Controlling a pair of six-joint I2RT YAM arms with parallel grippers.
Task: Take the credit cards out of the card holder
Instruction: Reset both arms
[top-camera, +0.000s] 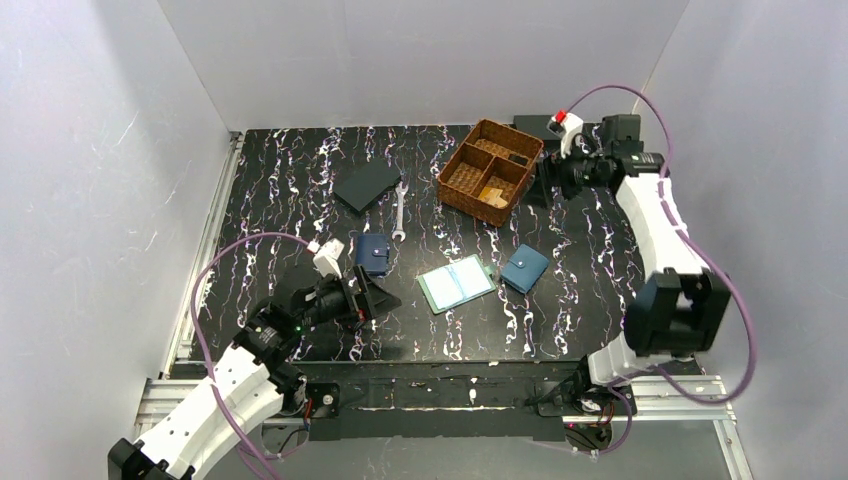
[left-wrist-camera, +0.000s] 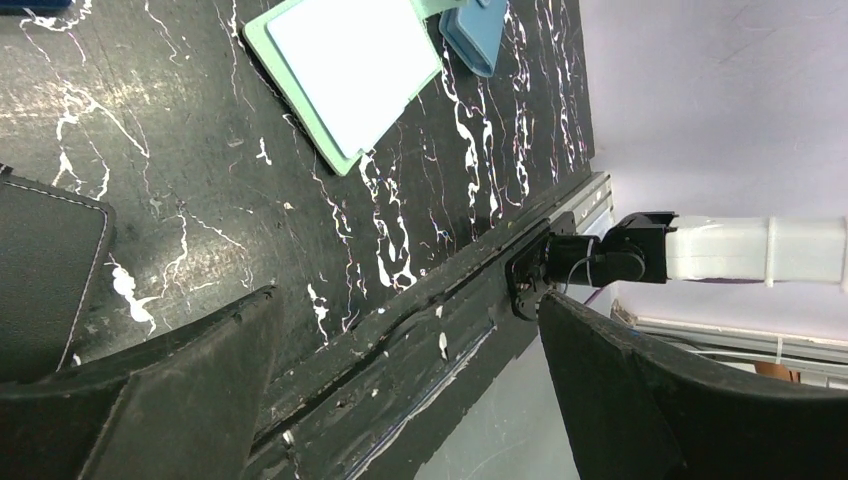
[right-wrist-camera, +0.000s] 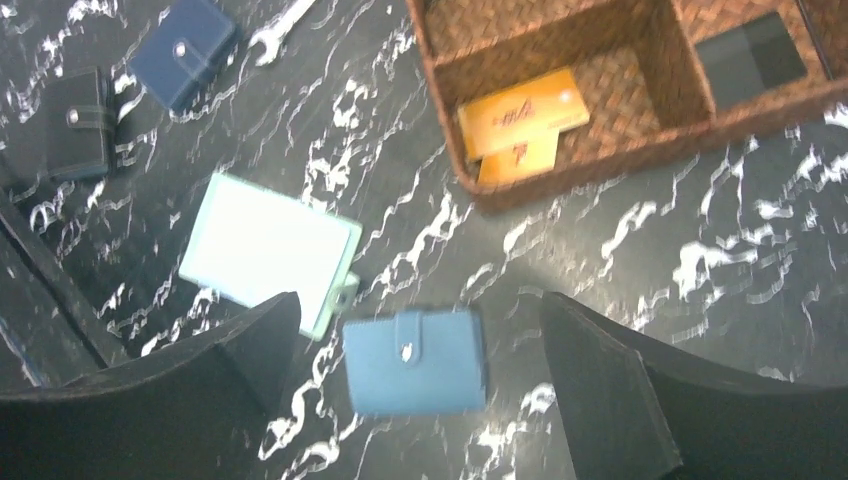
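Note:
The card holder (top-camera: 456, 284) lies open and flat at mid-table, its pale inside facing up; it also shows in the left wrist view (left-wrist-camera: 345, 70) and the right wrist view (right-wrist-camera: 270, 250). No card shows in it. Tan-golden credit cards (right-wrist-camera: 522, 115) lie in one compartment of the wicker basket (top-camera: 455, 192), and a dark card (right-wrist-camera: 750, 55) lies in another. My left gripper (top-camera: 378, 296) is open and empty, well above the table near the front edge, left of the holder (left-wrist-camera: 408, 298). My right gripper (top-camera: 546, 180) is open and empty beside the basket, high above the table (right-wrist-camera: 418, 305).
A brighter blue wallet (top-camera: 525, 268) lies shut just right of the holder. A navy wallet (top-camera: 373, 253), a wrench (top-camera: 399, 212) and a dark flat case (top-camera: 366, 186) lie to the left. A black wallet (left-wrist-camera: 40, 280) lies by my left gripper.

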